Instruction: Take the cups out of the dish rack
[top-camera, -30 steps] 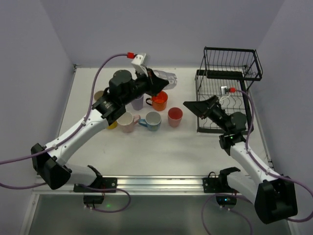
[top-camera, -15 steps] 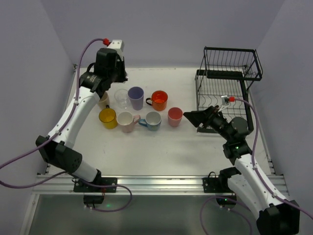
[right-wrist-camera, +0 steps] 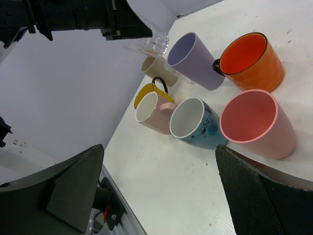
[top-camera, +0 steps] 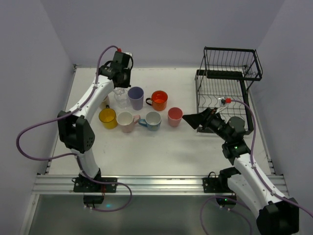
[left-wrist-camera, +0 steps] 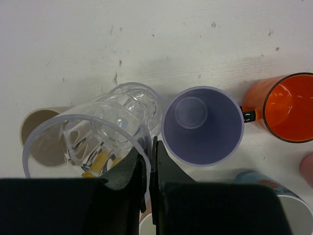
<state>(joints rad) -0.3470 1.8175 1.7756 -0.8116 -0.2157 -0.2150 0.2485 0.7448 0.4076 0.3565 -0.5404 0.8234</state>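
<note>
Cups (top-camera: 153,120), 9 in all, cluster in the surface's (top-camera: 161,147) left half, the left jaws pinching one clear cup's (left-wrist-camera: 98,127) rim, the right jaws wide apart near the dish rack (top-camera: 222,90).

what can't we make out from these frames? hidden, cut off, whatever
- dish rack: right arm covers part of its lower tray in the top view; neither wrist view shows it, so leftover cups can't be ruled out.
- beige cup: partly under the left arm from above, behind clear glass in the left wrist view.
- clear cups: see-through walls overlap in the left wrist view.
- blue mug: cut by that view's bottom edge.
</note>
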